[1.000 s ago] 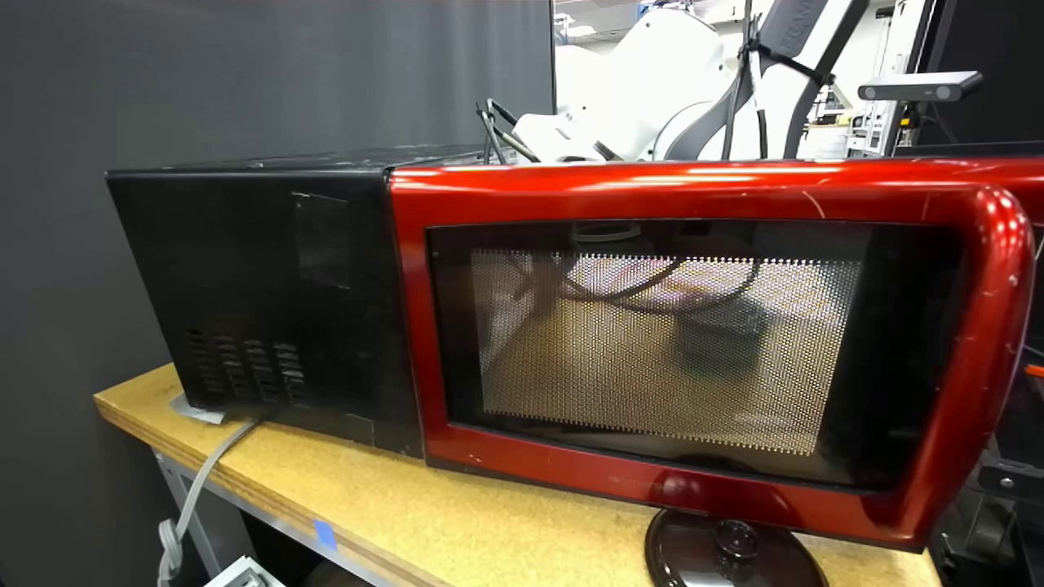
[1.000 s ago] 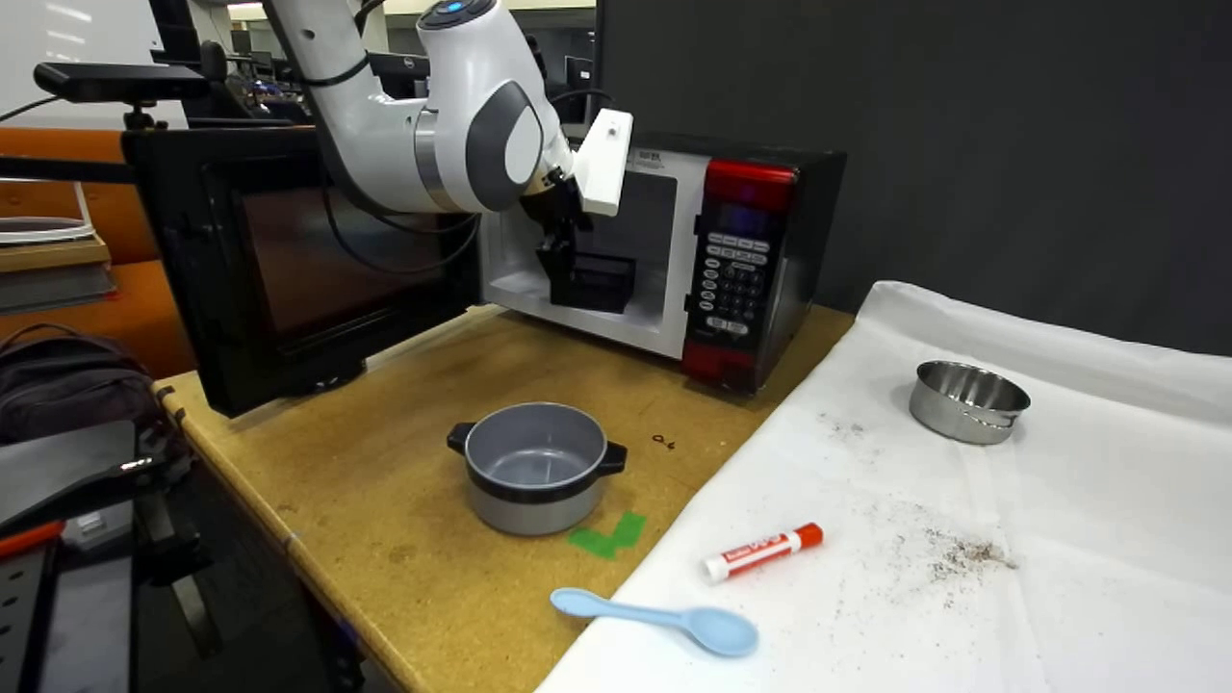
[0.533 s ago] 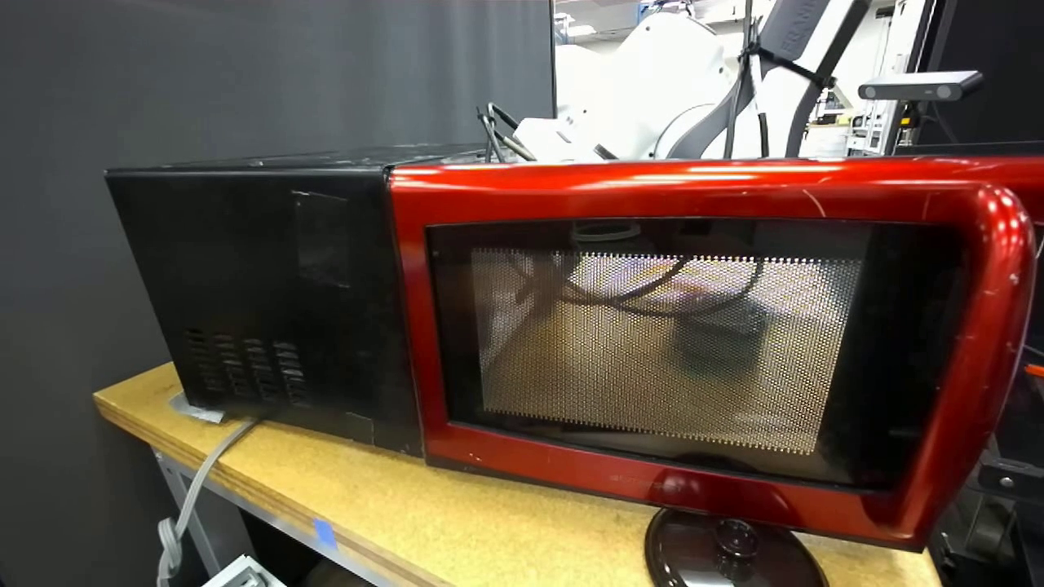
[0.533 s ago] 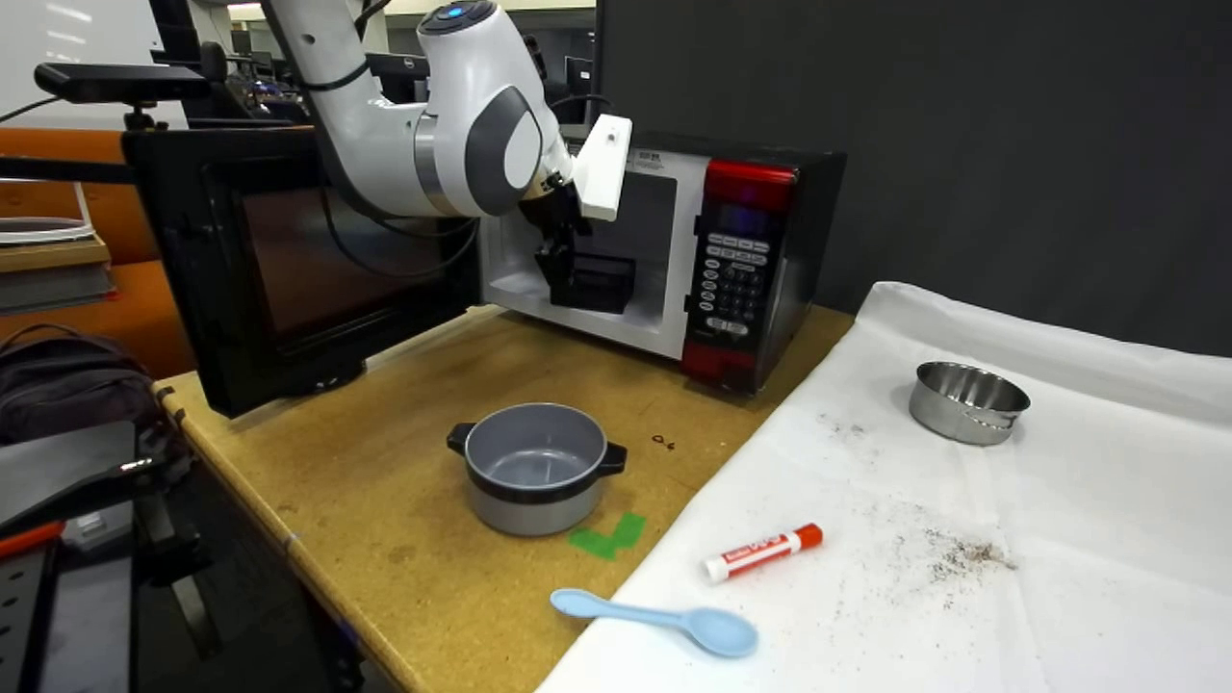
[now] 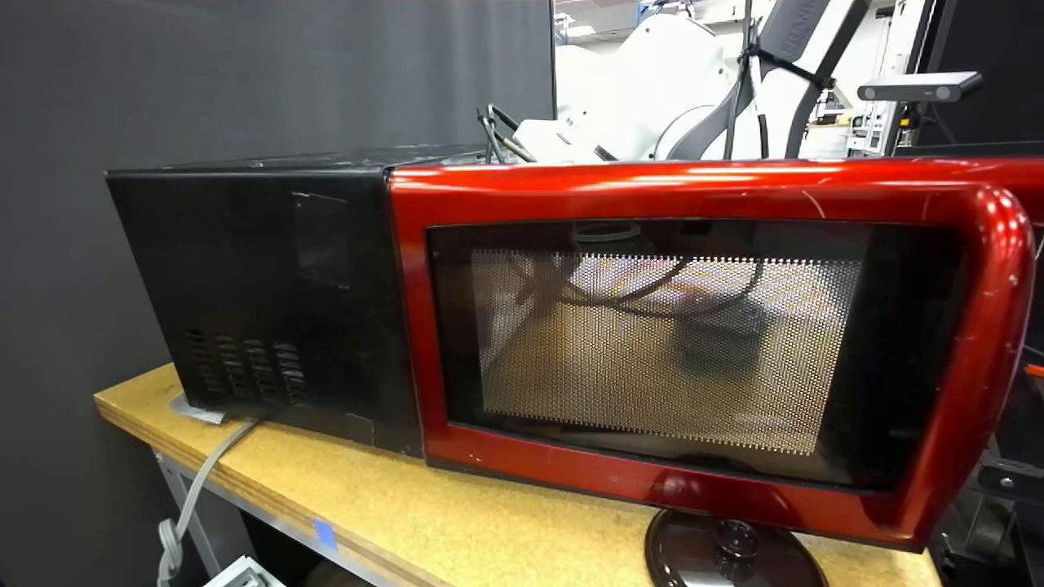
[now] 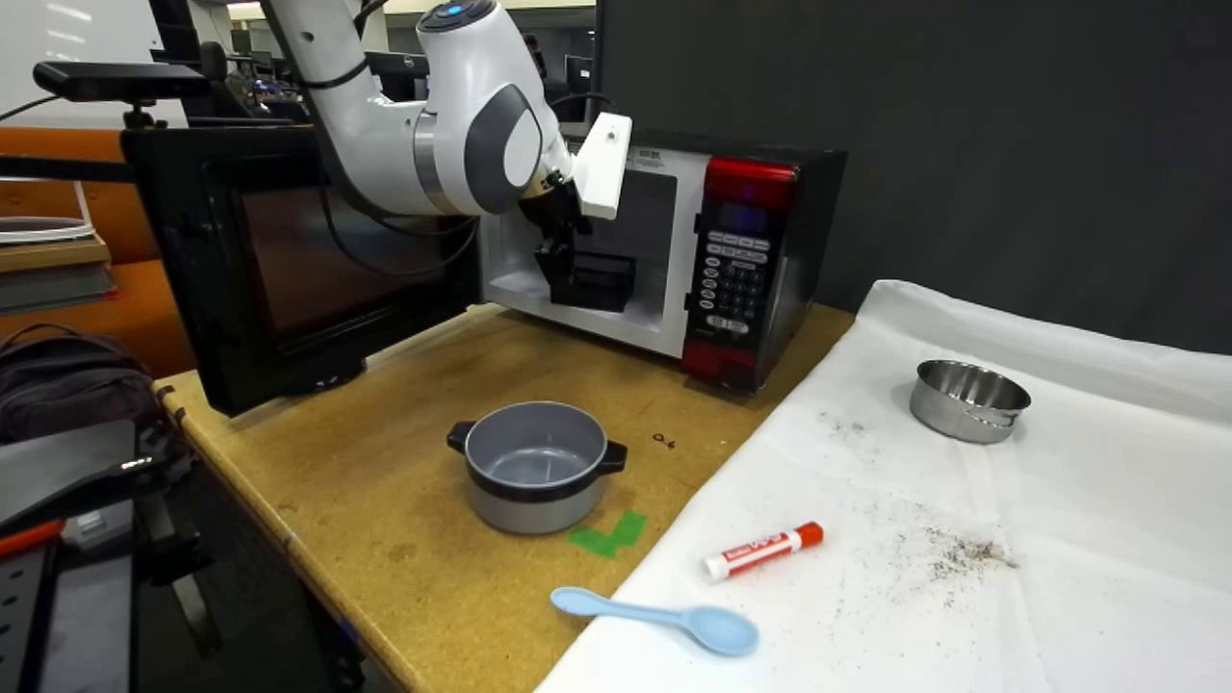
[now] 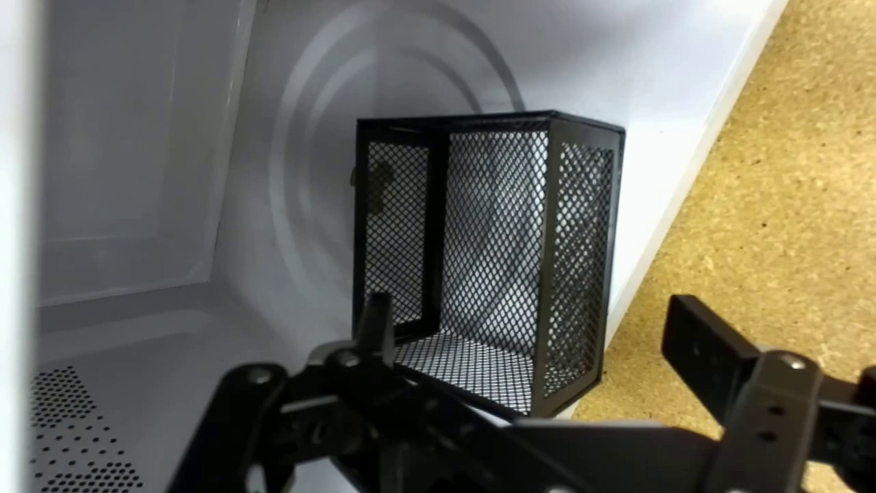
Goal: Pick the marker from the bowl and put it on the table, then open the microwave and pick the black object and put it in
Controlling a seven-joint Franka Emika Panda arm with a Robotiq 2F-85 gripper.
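At the upper middle of an exterior view the microwave (image 6: pixel 681 250) stands on the tan table (image 6: pixel 385 500), its door (image 6: pixel 289 279) swung wide to the left, and the white arm (image 6: pixel 452 135) reaches in from the upper left. The black mesh basket (image 7: pixel 489 263) sits inside the microwave, close by its front edge; in the wrist view it takes the middle of the frame with its hollow facing the camera. The gripper (image 7: pixel 537 329) shows at the bottom there with its jaws spread well apart, one across the basket's lower left edge, the other at lower right against the tan wood, part of the basket between them. That near part is dark and blurred, so whether either jaw touches the mesh I can't fairly say. In an exterior view the red-and-white marker (image 6: pixel 763 552) lies on a white sheet (image 6: pixel 828 635) at lower right of centre, near a pale blue spoon (image 6: pixel 688 623) that straddles the sheet's edge. Left of the marker, a grey pot (image 6: pixel 534 513) with black handles stands on the table, a green tape mark (image 6: pixel 628 531) just beside it. The silver bowl (image 6: pixel 953 414) rests on the sheet at right. A dark lid (image 5: pixel 738 562) shows below the door at the bottom of an exterior view.
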